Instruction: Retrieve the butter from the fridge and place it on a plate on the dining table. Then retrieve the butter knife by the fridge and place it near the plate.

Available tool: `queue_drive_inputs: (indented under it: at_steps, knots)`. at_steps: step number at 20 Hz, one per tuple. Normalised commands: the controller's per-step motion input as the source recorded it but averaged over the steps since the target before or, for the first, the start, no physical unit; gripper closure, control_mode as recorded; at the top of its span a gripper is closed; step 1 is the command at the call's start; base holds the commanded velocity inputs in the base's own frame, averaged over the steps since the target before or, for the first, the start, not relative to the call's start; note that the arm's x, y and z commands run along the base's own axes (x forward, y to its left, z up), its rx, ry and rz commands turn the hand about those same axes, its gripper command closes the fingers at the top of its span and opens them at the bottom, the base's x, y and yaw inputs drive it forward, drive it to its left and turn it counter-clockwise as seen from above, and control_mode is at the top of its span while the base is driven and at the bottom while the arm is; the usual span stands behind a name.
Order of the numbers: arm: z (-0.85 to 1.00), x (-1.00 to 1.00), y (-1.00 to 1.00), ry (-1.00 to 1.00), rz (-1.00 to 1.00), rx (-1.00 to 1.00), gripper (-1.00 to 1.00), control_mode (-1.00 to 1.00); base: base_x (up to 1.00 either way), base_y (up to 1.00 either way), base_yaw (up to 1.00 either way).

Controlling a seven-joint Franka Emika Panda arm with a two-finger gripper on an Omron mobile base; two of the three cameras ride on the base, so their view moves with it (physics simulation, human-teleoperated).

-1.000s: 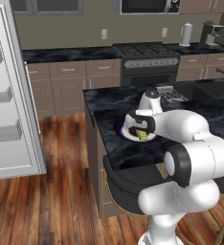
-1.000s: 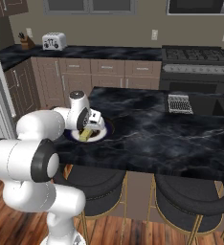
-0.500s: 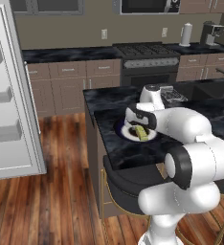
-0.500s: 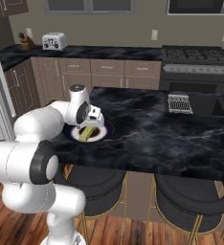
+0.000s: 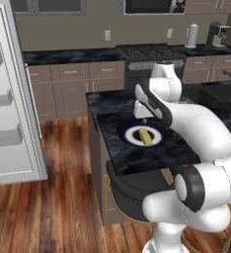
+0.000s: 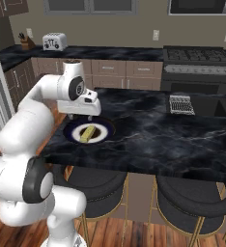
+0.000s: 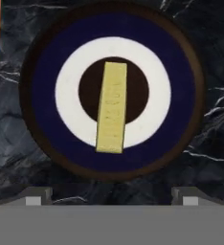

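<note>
- My claw (image 7: 111, 195) hangs above the plate (image 7: 42, 72), jaws spread wide and holding nothing — in the hand view the two finger tips (image 7: 35, 195) rise at the bottom edge, one under each side of the plate, with bare marble between them.
- The butter (image 7: 111, 107) lies flat across the plate's middle, its long axis running near-vertical in the hand view; its lower end reaches onto the white ring just short of the navy rim. It touches nothing but the plate.
- In the left base view the butter (image 5: 146, 135) sits on the plate (image 5: 126, 129) at frame centre, just below my hand. In the right base view the butter (image 6: 87, 133) and plate (image 6: 105, 129) lie left of centre, under my gripper (image 6: 80, 115).
- The plate rests near the corner of the dining table (image 5: 112, 106), which I judge keeps it within easy reach from the base's side.
- The fridge (image 5: 11, 99) stands with its door open at the left edge of the left base view, well apart from the table.
- Judgement: the first half of the task looks done — the butter rests freely on the plate. What remains is the butter knife by the fridge; I cannot make it out here.
- Next requirement, as I judge it: move away towards the butter knife, as the open fingers are already clear of the butter and the plate rim.
</note>
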Motion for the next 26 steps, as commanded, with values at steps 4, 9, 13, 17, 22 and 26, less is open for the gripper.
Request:
queue_drive_inputs:
  at_steps: [4,9,13,17,22,26]
  knots:
    - [0.45,-1.00,0.00,0.03,0.00,0.00,-1.00,-1.00,0.00,0.00,0.00]
    - [0.10,-1.00,0.00,0.00,0.00,0.00,-1.00,-1.00,0.00,0.00,0.00]
    - [0.07,-1.00,0.00,0.00,0.00,0.00,-1.00,-1.00,0.00,0.00,0.00]
    - [0.13,-1.00,0.00,0.00,0.00,0.00,-1.00,-1.00,0.00,0.00,0.00]
    - [0.02,-0.85,0.00,0.01,0.00,-0.01,-1.00,-1.00,0.00,0.00,0.00]
    - [-0.03,-0.94,0.00,0.10,0.00,-0.07,-1.00,-1.00,0.00,0.00,0.00]
